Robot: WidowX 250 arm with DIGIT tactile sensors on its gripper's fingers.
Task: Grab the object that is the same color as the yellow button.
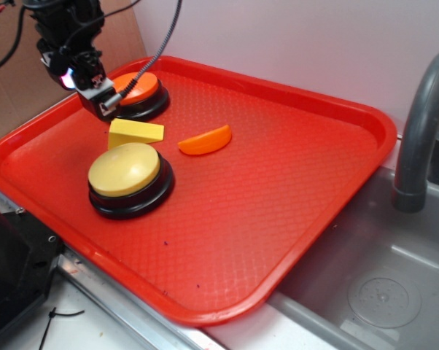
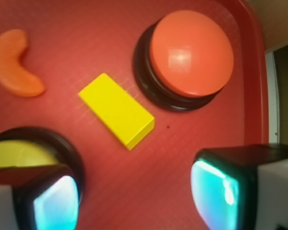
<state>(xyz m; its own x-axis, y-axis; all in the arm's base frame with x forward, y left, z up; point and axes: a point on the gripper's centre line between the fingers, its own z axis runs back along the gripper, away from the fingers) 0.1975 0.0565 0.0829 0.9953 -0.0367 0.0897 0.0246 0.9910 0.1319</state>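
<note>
Where the tray (image 2: 192, 143) shows bare, bright yellow flat-sided wedge (image 2: 116, 110), below hand (image 2: 134, 191) with fingers apart.

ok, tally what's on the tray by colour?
Yellow: 2, the yellow button and the yellow wedge
Orange: 2, the orange button and the orange slice
Total: 4 on the red tray
</note>
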